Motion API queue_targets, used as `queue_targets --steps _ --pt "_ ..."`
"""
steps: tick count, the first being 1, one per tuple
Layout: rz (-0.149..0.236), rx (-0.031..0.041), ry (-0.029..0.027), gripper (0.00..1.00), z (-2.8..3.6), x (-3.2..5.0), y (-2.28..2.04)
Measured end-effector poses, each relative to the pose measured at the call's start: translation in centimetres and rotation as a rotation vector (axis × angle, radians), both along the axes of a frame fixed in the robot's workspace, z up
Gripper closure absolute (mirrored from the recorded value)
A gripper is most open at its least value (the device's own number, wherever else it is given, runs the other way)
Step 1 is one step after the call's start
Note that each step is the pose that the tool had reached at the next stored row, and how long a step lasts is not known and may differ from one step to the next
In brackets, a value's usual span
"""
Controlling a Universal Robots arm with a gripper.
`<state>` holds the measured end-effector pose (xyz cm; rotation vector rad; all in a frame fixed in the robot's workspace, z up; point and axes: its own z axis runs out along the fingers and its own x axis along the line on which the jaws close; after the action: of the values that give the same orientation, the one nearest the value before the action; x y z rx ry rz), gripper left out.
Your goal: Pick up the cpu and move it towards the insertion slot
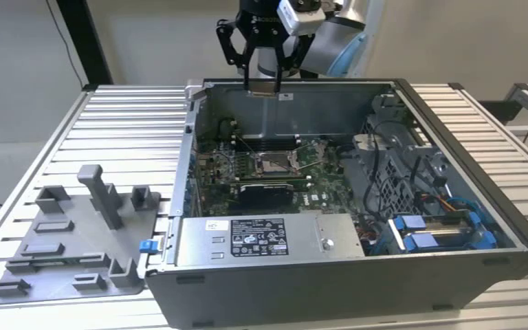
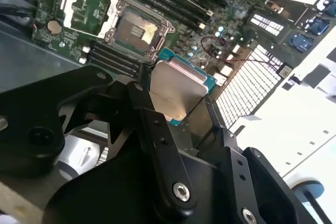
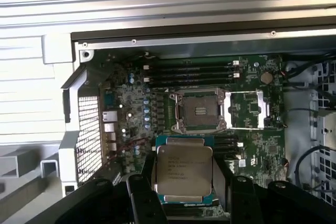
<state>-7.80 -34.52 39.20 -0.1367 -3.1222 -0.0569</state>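
My gripper [image 1: 263,87] hangs above the motherboard in the open computer case [image 1: 484,172], shut on the cpu [image 1: 264,92]. In both wrist views the cpu [image 3: 184,174] [image 2: 176,87] is a flat square chip with a silvery top and a teal rim, clamped at its edges between the black fingers [image 3: 148,184]. The insertion slot [image 1: 273,163] [image 3: 200,111] [image 2: 137,29] lies on the green motherboard in the middle of the case, its metal frame open and its tan centre bare. The cpu is held well above the slot and apart from it.
A grey plastic fixture tray [image 1: 71,254] with upright blocks sits on the slatted table at the exterior view's left. Inside the case are a power supply [image 1: 264,237] at the front, blue drive brackets [image 1: 443,230] and cables [image 1: 401,144] at the right, and memory slots [image 3: 191,74].
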Motion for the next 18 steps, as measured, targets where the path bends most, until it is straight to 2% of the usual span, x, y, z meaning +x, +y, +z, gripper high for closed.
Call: queue_targets --steps 8,18 --pt "-0.106 0.0 0.0 1.0 0.0 0.0 0.0" --pt "-0.258 0.0 0.0001 1.0 0.0 0.0 0.0"
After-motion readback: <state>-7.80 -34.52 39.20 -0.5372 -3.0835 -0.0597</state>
